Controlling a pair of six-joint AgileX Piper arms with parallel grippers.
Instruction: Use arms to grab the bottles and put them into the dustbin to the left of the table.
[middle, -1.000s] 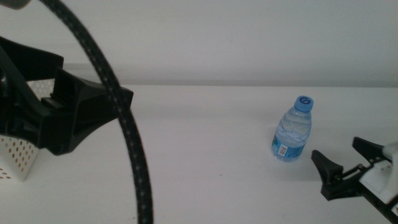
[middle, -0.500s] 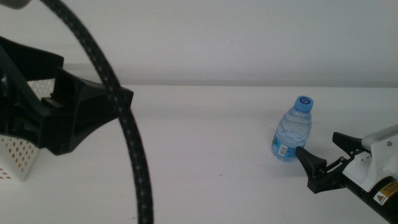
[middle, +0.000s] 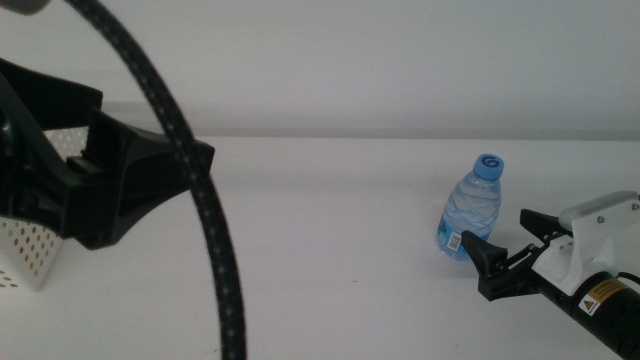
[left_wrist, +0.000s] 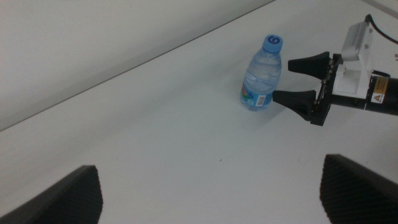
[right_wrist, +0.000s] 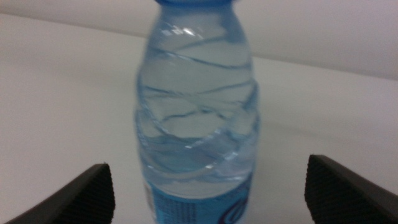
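A small clear water bottle (middle: 470, 212) with a blue cap stands upright on the white table at the right. It also shows in the left wrist view (left_wrist: 261, 74) and fills the right wrist view (right_wrist: 198, 112). My right gripper (middle: 495, 230) is open just right of the bottle, with its jaw tips close to the bottle's lower part and not around it. My left gripper (left_wrist: 211, 186) is open and empty, held high at the left. The left arm (middle: 110, 190) partly hides the white perforated dustbin (middle: 30, 250). The yellow bottle and the red can are out of view.
The left arm's thick braided cable (middle: 210, 230) crosses the middle view from top to bottom. The white table (middle: 330, 220) runs back to a pale wall.
My right gripper has moved left across the table towards the water bottle, its jaws still open. The bottle and the left arm have not moved.
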